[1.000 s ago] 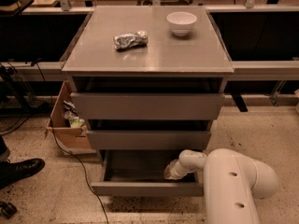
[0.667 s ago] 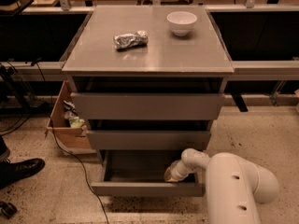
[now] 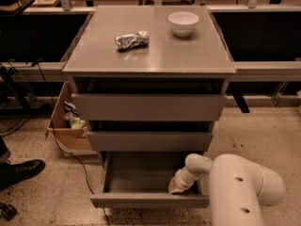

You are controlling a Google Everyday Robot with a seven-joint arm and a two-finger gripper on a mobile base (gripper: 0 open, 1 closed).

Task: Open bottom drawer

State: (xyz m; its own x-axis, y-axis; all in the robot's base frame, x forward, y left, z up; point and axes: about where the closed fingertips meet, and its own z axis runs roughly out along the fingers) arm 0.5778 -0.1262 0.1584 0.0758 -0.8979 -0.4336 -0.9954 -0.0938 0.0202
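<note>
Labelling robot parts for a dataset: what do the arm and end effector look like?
The arm is a thick, rounded, cream-white shell with small dark holes, narrowing to a ball-like joint. The end effector, at the right inside the bottom drawer, looks tan. No cables show on it.

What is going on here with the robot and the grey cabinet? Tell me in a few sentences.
A white robot arm reaches in from the lower right to the grey cabinet. Its gripper sits inside the bottom drawer, at the right end just behind the front panel. That drawer stands pulled well out, its tray showing. A white bowl and a crumpled foil packet lie on top.
</note>
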